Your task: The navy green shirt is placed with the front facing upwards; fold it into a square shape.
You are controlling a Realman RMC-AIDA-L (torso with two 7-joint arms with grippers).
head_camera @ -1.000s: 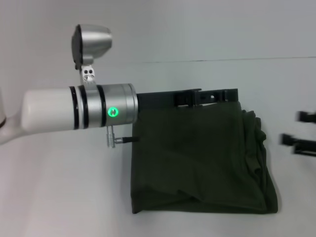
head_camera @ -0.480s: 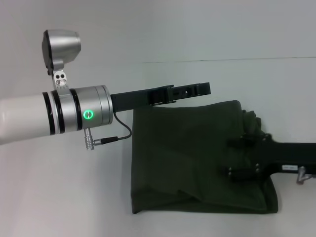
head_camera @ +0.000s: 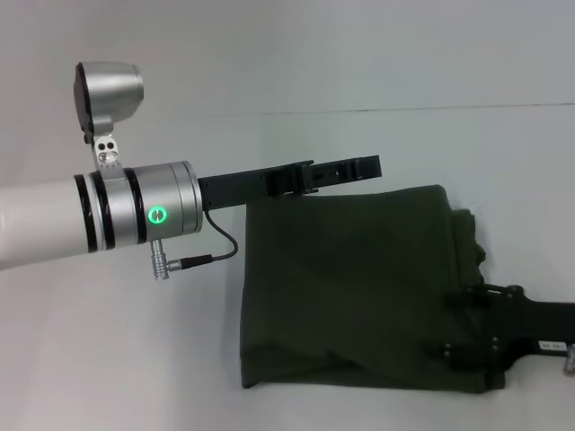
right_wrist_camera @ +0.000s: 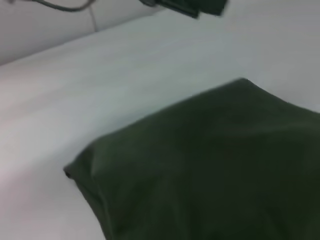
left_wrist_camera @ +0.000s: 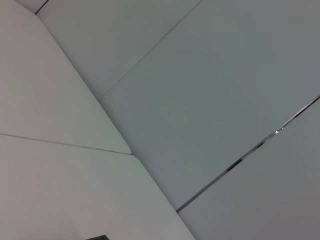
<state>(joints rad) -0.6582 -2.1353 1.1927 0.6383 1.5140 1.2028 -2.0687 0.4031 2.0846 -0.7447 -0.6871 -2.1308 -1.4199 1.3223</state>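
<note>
The navy green shirt (head_camera: 359,287) lies folded into a rough rectangle on the white table, plain olive side up, with no lettering showing. Its right edge is a stack of loose folds. My left gripper (head_camera: 370,166) reaches in from the left and hovers level just beyond the shirt's far edge, apart from the cloth. My right gripper (head_camera: 467,319) comes in from the right, low over the shirt's near right corner. In the right wrist view the shirt (right_wrist_camera: 210,165) fills the lower right of the frame, with one corner lying on the table and the left gripper (right_wrist_camera: 195,6) farther off.
The white table (head_camera: 117,359) spreads around the shirt on every side. A seam line (head_camera: 449,109) runs across the far part of the table. The left forearm (head_camera: 90,220) spans the left half of the head view. The left wrist view holds only white surfaces.
My right gripper came in from the right over the shirt's right side, then moved to its near right corner. My left arm drew back to the left, off the shirt's far edge.
</note>
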